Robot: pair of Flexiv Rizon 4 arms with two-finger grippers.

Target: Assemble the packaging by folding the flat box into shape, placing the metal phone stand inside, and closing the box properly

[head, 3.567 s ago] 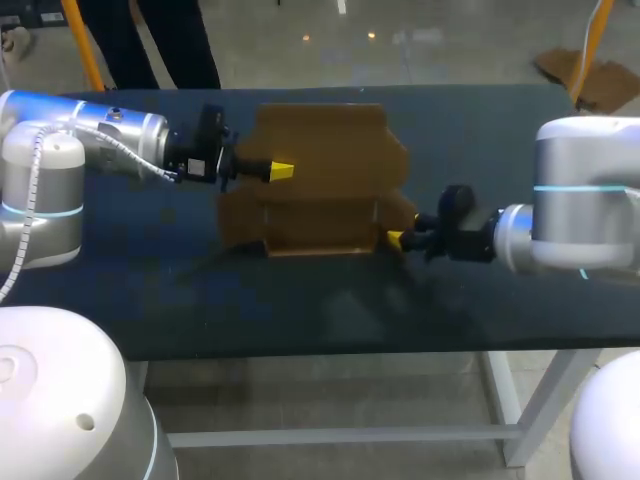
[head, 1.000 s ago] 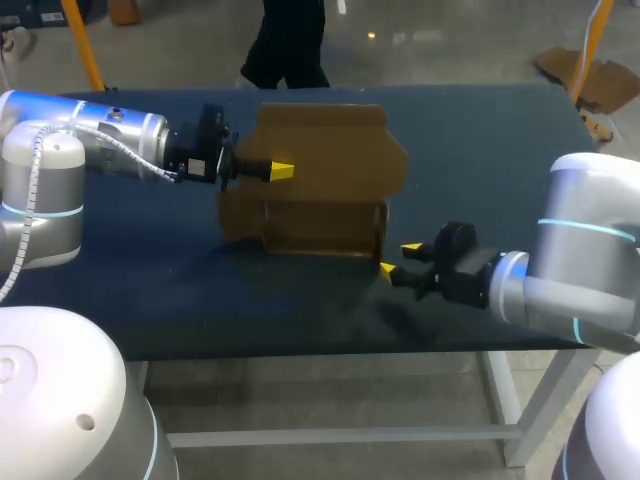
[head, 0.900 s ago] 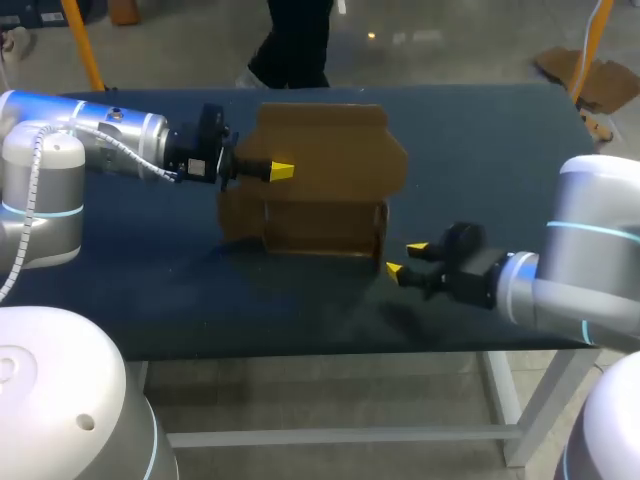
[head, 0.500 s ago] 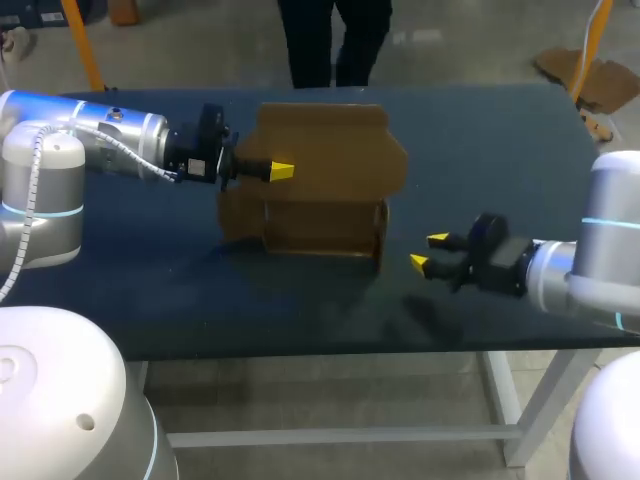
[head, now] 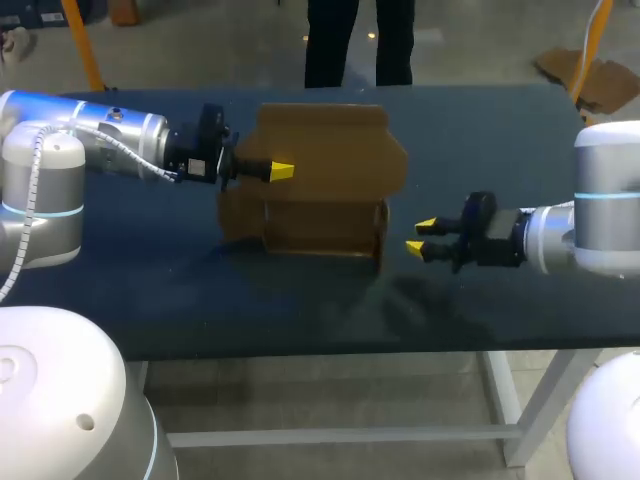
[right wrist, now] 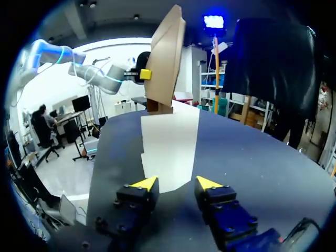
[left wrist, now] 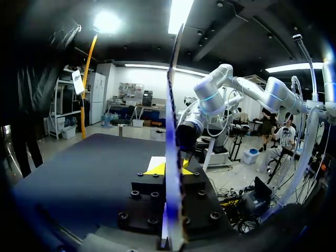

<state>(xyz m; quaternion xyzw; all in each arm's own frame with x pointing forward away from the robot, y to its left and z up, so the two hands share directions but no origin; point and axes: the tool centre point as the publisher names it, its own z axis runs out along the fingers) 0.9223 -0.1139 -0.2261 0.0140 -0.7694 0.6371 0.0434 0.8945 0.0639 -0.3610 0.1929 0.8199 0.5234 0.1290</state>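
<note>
A brown cardboard box (head: 320, 185) stands partly folded in the middle of the table, its tall back panel upright. My left gripper (head: 282, 171) is shut on that panel's left edge. In the left wrist view the panel (left wrist: 173, 105) runs edge-on between the fingers of the left gripper (left wrist: 171, 169). My right gripper (head: 420, 236) hovers open to the right of the box, apart from it, holding nothing. From the right wrist, the right gripper (right wrist: 177, 184) points at the box (right wrist: 165, 63) ahead. No phone stand is in view.
The dark table (head: 500, 140) extends on both sides of the box. Its front edge (head: 400, 345) runs a short way in front of my right gripper.
My right gripper drew back from the box's front right corner, moving right and slightly toward the table's far side, its fingers narrowing a little. The left arm and box stayed still.
</note>
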